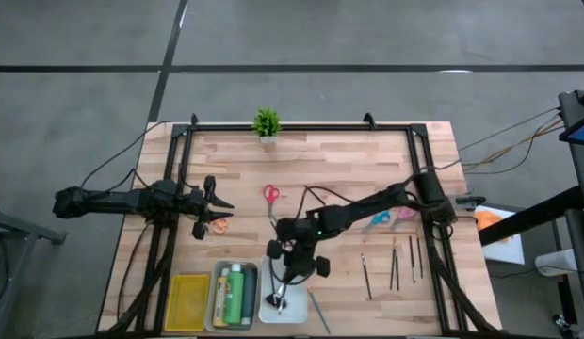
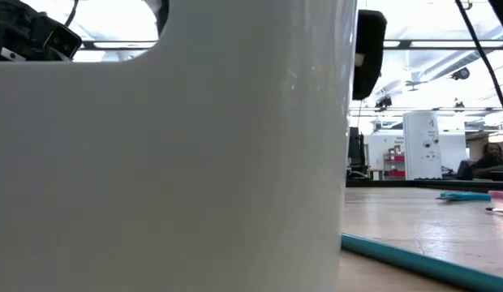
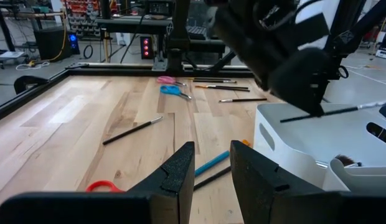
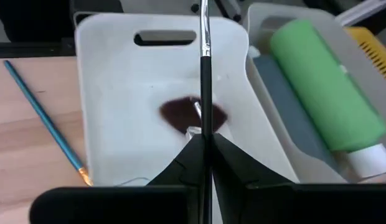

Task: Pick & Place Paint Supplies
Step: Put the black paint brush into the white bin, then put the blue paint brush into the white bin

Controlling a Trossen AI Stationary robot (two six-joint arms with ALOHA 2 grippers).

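Observation:
My right gripper (image 1: 281, 271) hovers over the white tray (image 1: 297, 311) at the table's near edge, shut on a thin dark brush (image 4: 205, 81). On the tray's floor lies a dark, bushy brush head (image 4: 192, 115). The grey tray (image 1: 217, 320) beside it holds a green bottle (image 4: 324, 87) and a yellow one (image 1: 222, 294). A blue paintbrush (image 4: 43, 118) lies on the table by the white tray. My left gripper (image 3: 211, 180) waits open at the table's left side, near orange scissors (image 1: 218, 226). My right gripper pinches the brush's dark shaft (image 4: 206, 127) between its two fingers, coming slanting down from the table's right. The brush sticks out ahead of the fingers, its metal-collared end (image 4: 205, 28) foremost. It hangs clear above the white tray.
A yellow tray (image 1: 186, 301) stands left of the grey one. Red scissors (image 1: 270, 194) lie mid-table, blue scissors (image 1: 381, 218) and pink scissors (image 1: 405, 214) to the right. Several brushes (image 1: 396, 264) lie near the right edge. A potted plant (image 1: 267, 122) stands at the far edge.

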